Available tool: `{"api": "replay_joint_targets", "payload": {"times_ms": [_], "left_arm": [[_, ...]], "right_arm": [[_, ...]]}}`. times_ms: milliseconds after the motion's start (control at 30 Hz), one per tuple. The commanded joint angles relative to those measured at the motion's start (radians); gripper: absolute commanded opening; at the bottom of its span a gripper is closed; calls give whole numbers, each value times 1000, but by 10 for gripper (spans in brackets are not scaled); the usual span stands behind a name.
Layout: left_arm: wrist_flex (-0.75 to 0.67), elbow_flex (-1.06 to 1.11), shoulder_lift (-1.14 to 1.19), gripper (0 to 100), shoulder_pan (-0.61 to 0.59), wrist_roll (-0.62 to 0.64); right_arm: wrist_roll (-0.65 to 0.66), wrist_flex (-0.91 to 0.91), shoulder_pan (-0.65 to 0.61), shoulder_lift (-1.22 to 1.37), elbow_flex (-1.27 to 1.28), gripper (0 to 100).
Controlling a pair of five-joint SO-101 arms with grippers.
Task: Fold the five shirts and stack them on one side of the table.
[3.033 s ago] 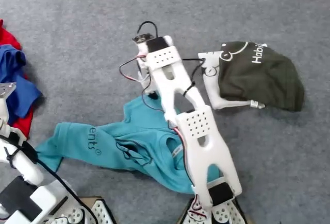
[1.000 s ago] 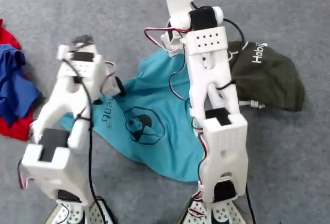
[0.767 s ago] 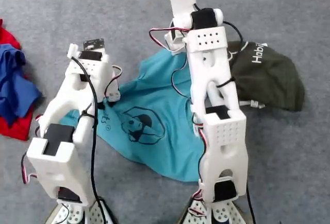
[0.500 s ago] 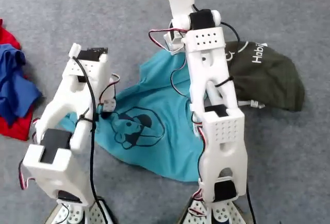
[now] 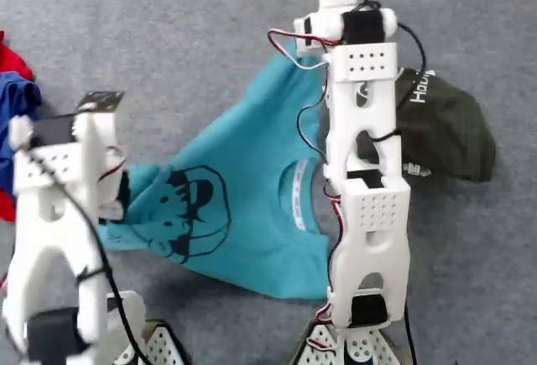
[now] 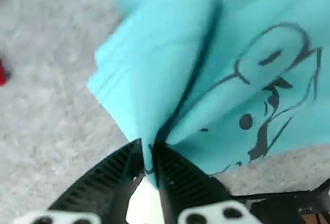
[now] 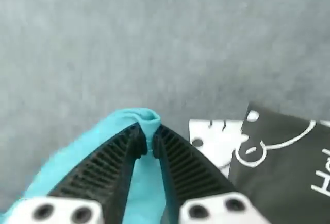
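Observation:
A teal shirt [image 5: 243,180] with a dark print is stretched above the grey table, held at two ends. My left gripper [image 6: 150,154] is shut on a bunched edge of the teal shirt [image 6: 216,69] at the near left. At the far middle my right gripper [image 7: 149,140] is shut on another corner of the teal shirt [image 7: 144,118]. A dark olive shirt [image 5: 440,126] lies folded at the right, beside the right arm [image 5: 365,155]. Red and blue shirts [image 5: 13,105] lie piled at the left edge.
The grey felt table [image 5: 168,46] stretches open at the far left and at the right front. The arm bases stand at the near edge. The white cloth at the dark shirt's edge lies close to my right gripper.
The right arm has lifted its shirt corner farther back and to the right. The left arm has pulled its end leftward and toward the front, spreading the teal shirt out between them.

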Motion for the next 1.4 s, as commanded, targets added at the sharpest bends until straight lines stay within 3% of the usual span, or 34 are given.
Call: {"api": "replay_joint_targets", "payload": {"times_ms": [0, 167, 300, 400, 533, 767, 900, 1033, 1200, 1367], "left_arm": [[20, 77, -146, 33, -90, -38], [20, 170, -275, 45, -122, -133], [20, 188, -311, 216, -111, -126], [20, 188, -316, 305, -110, -115], [20, 179, -315, 306, -105, -115], [15, -5, -308, 307, -108, -87], [-141, -79, -275, 307, -94, 124], [-313, -30, -129, 307, 12, 278], [-473, 28, 149, 311, 205, 279], [-554, -12, 425, 306, 236, 232]], "right_arm": [[-60, -15, 8, -45, -136, 15], [-71, -14, -18, -45, -214, 15], [-31, 14, -35, -45, -214, 15], [72, 81, -48, -54, -223, 15], [203, 219, -46, -88, -246, 15], [399, 216, -5, -266, -33, 15], [459, 215, -12, -421, 242, 15], [479, 176, -51, -536, 496, 15], [479, 23, -52, -618, 746, 15], [512, -66, -52, -673, 846, 15]]}}
